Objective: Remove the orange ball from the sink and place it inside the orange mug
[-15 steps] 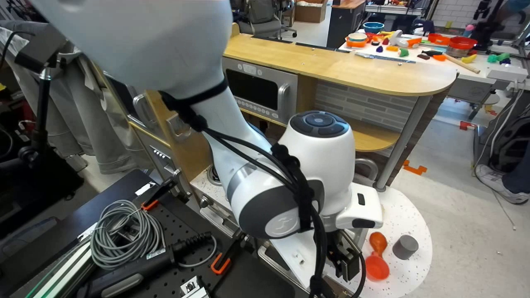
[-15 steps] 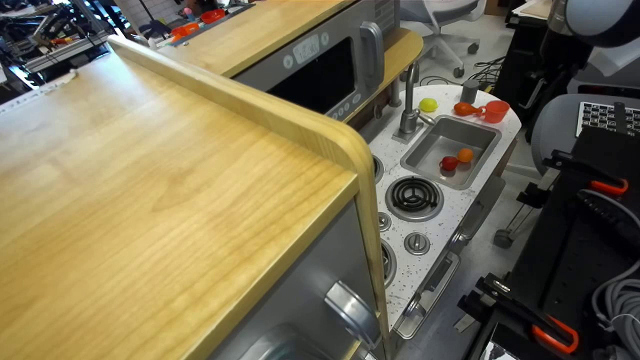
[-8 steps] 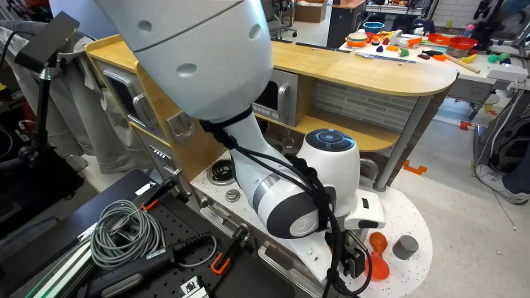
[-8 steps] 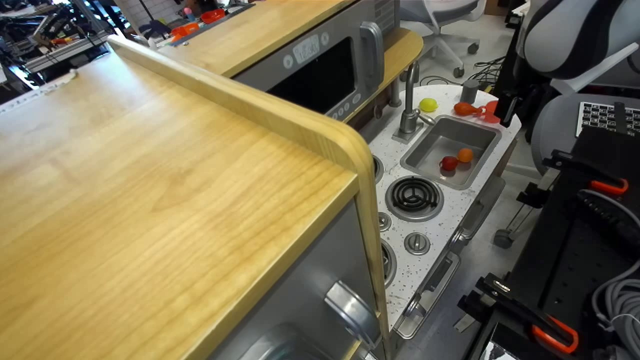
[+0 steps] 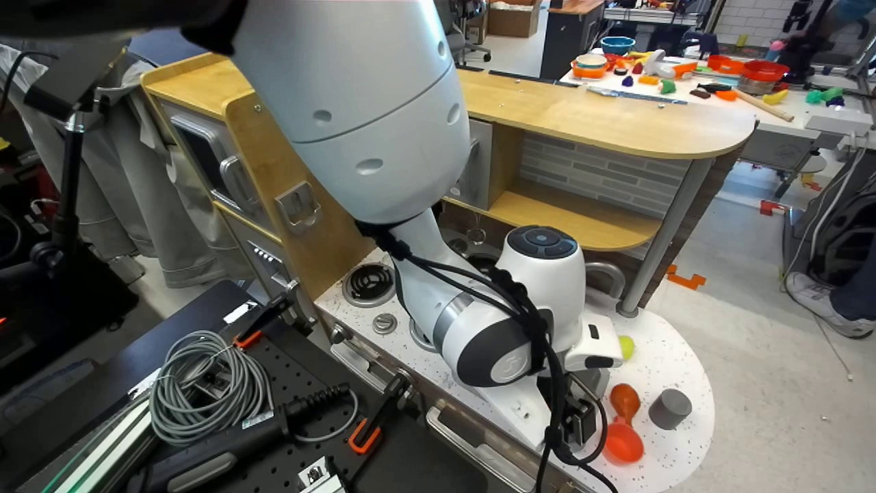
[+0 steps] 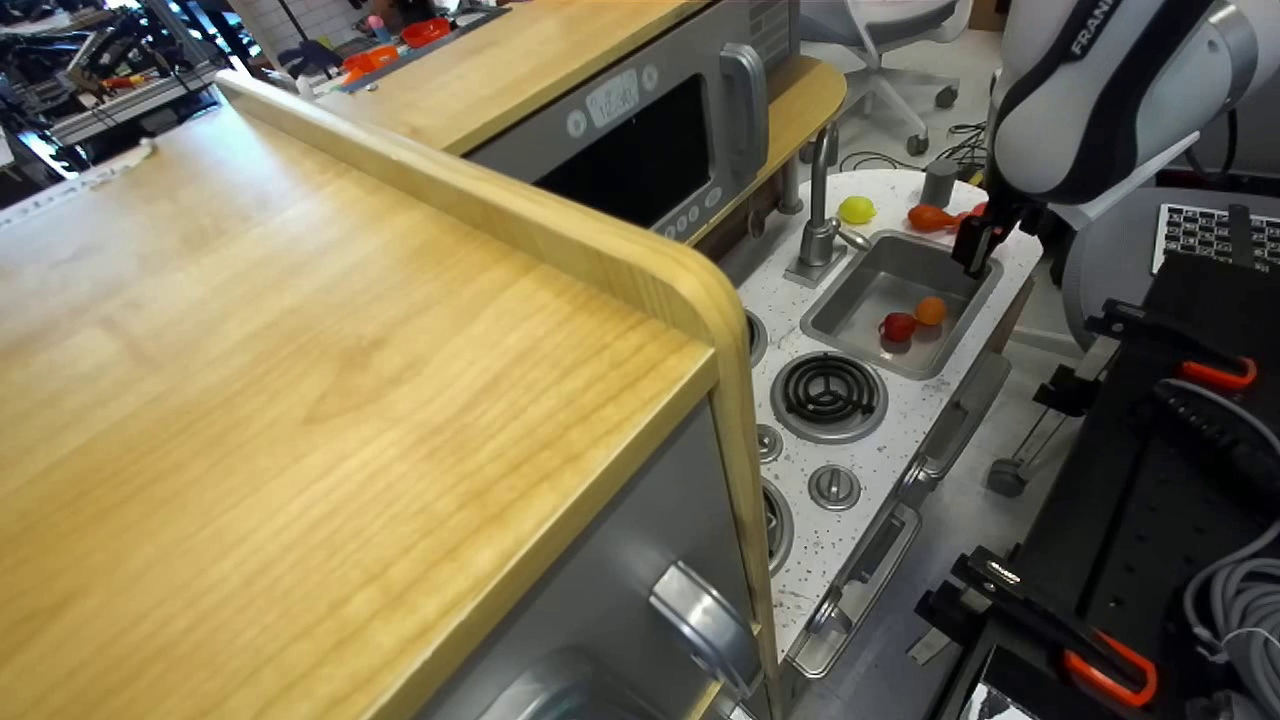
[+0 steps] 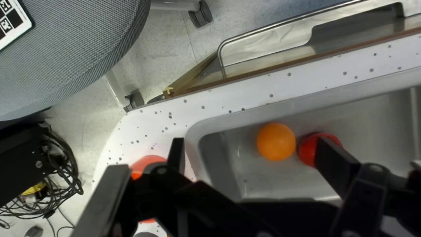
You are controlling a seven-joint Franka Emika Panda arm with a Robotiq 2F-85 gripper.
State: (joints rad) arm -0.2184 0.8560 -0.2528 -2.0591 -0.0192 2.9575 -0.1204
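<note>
Inside the rectangular silver-grey sink (image 6: 880, 295), the round orange ball (image 7: 276, 141) rests just beside a rounded red object (image 7: 306, 149).

The black two-fingered gripper (image 7: 252, 154) hangs at the sink's end nearest the translucent orange-red mug (image 5: 624, 444), its fingers spread wide; one of them, in the wrist view, partly hides the red object. The mug sits on the speckled white counter (image 5: 674, 363) just beside an orange bulb-shaped item (image 5: 625, 402).
</note>
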